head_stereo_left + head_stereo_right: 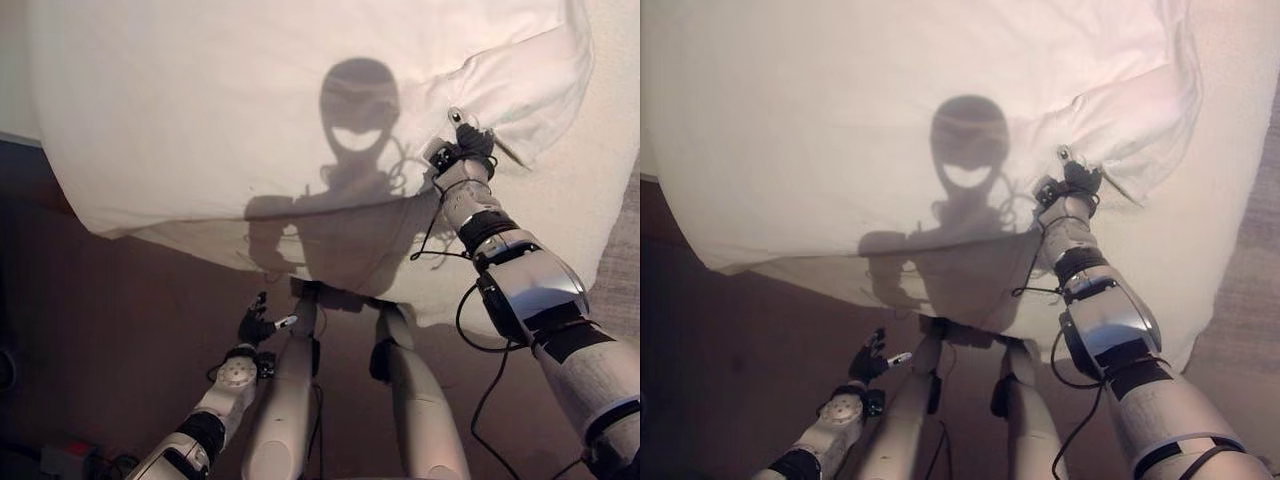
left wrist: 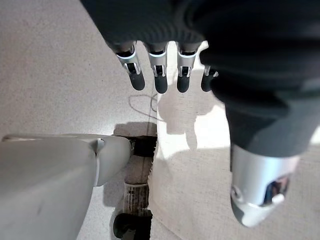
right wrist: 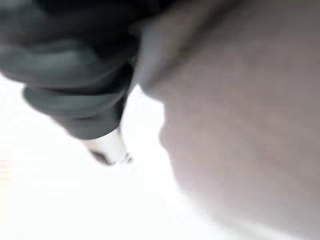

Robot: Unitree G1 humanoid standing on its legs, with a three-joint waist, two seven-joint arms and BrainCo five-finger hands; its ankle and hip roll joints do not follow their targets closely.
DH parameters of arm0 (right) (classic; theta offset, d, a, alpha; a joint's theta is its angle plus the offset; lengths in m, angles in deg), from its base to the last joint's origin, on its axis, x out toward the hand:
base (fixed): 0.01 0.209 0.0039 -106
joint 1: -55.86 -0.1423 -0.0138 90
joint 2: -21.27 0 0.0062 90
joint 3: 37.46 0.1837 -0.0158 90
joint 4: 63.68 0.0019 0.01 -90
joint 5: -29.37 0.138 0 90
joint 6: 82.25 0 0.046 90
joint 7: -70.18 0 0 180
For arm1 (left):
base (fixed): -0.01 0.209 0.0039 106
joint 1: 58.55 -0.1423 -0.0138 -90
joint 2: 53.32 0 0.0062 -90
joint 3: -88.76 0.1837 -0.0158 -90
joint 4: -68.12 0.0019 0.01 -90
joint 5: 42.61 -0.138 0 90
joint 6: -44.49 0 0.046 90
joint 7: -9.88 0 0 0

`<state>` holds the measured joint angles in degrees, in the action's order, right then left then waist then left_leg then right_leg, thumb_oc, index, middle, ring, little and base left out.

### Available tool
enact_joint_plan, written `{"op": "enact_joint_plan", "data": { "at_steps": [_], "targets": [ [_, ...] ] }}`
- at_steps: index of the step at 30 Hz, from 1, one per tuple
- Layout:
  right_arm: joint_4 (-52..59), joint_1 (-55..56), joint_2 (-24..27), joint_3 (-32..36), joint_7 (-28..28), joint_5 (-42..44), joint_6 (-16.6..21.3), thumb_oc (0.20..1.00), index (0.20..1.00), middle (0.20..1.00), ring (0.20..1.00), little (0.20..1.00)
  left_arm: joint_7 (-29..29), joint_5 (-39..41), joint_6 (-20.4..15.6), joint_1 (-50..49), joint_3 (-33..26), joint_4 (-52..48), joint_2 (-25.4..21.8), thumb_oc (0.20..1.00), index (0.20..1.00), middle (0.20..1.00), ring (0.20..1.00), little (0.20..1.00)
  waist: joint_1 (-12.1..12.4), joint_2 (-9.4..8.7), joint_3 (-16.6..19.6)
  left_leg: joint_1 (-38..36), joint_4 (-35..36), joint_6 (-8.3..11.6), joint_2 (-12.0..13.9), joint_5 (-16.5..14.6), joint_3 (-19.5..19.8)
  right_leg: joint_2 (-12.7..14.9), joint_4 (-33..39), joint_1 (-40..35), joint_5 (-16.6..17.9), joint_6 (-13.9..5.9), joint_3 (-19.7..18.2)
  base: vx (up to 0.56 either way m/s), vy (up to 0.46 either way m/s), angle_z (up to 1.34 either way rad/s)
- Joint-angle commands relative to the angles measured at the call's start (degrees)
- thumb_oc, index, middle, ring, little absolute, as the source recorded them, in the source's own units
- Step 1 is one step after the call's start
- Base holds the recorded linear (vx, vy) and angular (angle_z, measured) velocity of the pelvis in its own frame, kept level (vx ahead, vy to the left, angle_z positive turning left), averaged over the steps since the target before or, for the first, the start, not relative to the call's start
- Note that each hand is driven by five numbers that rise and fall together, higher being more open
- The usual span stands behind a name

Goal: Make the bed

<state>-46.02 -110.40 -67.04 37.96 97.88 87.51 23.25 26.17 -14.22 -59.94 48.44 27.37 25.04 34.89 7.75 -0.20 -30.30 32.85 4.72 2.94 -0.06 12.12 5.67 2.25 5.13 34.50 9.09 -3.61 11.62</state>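
Bedding on the bed (image 1: 560, 215) takes up the upper part of both eye views: a white duvet (image 1: 200, 120) spreads across it, its near edge hanging over the side above the brown floor (image 1: 90, 330). At the lower left, well apart from the bed and high over the floor, the left robot hand (image 1: 256, 324) hangs with nothing in it; its own wrist view shows the fingers (image 2: 160, 80) in a straight, relaxed row, the thumb set apart, a pale floor beyond them. Further right, a raised fold of the duvet (image 1: 520, 75) bunches up into a ridge near the bed's right side. The right robot hand (image 1: 468, 142) is at the foot of that fold, touching the white cloth. Its wrist view shows the dark cover and one light finger (image 3: 107, 147) against white fabric, but I cannot tell whether the fingers pinch the cloth or merely rest on it.
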Motion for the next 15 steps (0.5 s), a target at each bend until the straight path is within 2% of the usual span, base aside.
{"op": "enact_joint_plan", "data": {
  "at_steps": [1,2,3,4,8,11,15],
  "targets": [
    [9.08,-2.52,-1.92,-3.65,-1.24,0.92,3.53,0.2,0.2,0.2,0.2,0.2,-1.85,5.69,-1.43,-1.7,3.86,-6.83,-0.97,1.0,1.0,1.0,1.0,1.0,0.85,1.36,0.51,-1.95,0.28,1.16,-0.93,-2.85,-1.49,4.19,-8.59,-1.32,-2.07,-4.1,-1.06,-0.03,0.043,0.0],
    [14.78,-0.7,-2.23,-4.22,-1.18,1.05,4.99,0.2,0.2,0.2,0.2,0.2,-2.96,8.19,-1.51,-2.54,3.98,-10.61,-1.43,1.0,1.0,1.0,1.0,1.0,0.34,0.95,0.51,-2.17,0.28,1.11,-0.9,-2.85,-1.76,4.13,-8.57,-1.35,-1.96,-4.09,-1.25,-0.03,0.033,0.01],
    [15.09,-0.55,-2.26,-4.22,-0.96,0.92,5.0,0.2,0.2,0.2,0.2,0.2,-2.96,8.23,-1.44,-2.57,3.95,-10.76,-1.52,1.0,1.0,1.0,1.0,1.0,0.32,0.91,0.51,-1.97,0.28,1.09,-0.95,-2.58,-1.77,4.17,-8.5,-1.19,-1.69,-4.07,-1.26,-0.05,0.044,0.0],
    [25.7,3.8,-2.08,-5.9,-0.25,-1.46,6.45,0.2,0.2,0.2,0.2,0.2,-5.27,13.33,-0.54,-3.88,4.63,-18.2,-2.84,1.0,1.0,1.0,1.0,1.0,-0.67,0.02,0.51,-2.39,0.27,0.98,-0.87,-2.67,-2.26,4.06,-8.56,-1.3,-1.55,-4.11,-1.67,-0.04,0.038,-0.01],
    [40.41,11.04,-0.11,-7.37,-1.51,-1.71,8.71,0.2,0.2,0.2,0.2,0.2,-11.04,27.23,2.36,-3.53,9.73,-31.58,-5.3,1.0,1.0,1.0,1.0,1.0,-2.91,-2.07,0.51,-3.89,-0.04,0.51,-0.87,-3.41,-3.23,3.88,-8.96,-2.1,-1.57,-4.15,-2.78,-0.05,0.026,-0.05],
    [45.18,14.16,1.09,-8.67,-2.87,-1.29,9.06,0.2,0.2,0.2,0.2,0.2,-13.54,35.21,4.37,-0.76,14.21,-36.18,-5.71,1.0,1.0,1.0,1.0,1.0,-4.01,-3.32,0.51,-5.04,-0.85,0.07,-0.91,-4.17,-4.22,3.9,-9.48,-2.61,-1.63,-4.38,-3.71,-0.06,0.027,-0.13],
    [50.52,16.08,3.03,-9.7,-3.62,-1.1,9.39,0.2,0.2,0.2,0.2,0.2,-13.98,44.88,5.12,3.86,18.25,-38.25,-3.46,1.0,1.0,1.0,1.0,1.0,-5.33,-4.49,0.51,-5.86,-2.15,-0.4,-1.13,-4.92,-5.04,4.02,-10.24,-2.95,-1.68,-4.64,-4.98,-0.08,0.02,-0.23]
  ]
}}
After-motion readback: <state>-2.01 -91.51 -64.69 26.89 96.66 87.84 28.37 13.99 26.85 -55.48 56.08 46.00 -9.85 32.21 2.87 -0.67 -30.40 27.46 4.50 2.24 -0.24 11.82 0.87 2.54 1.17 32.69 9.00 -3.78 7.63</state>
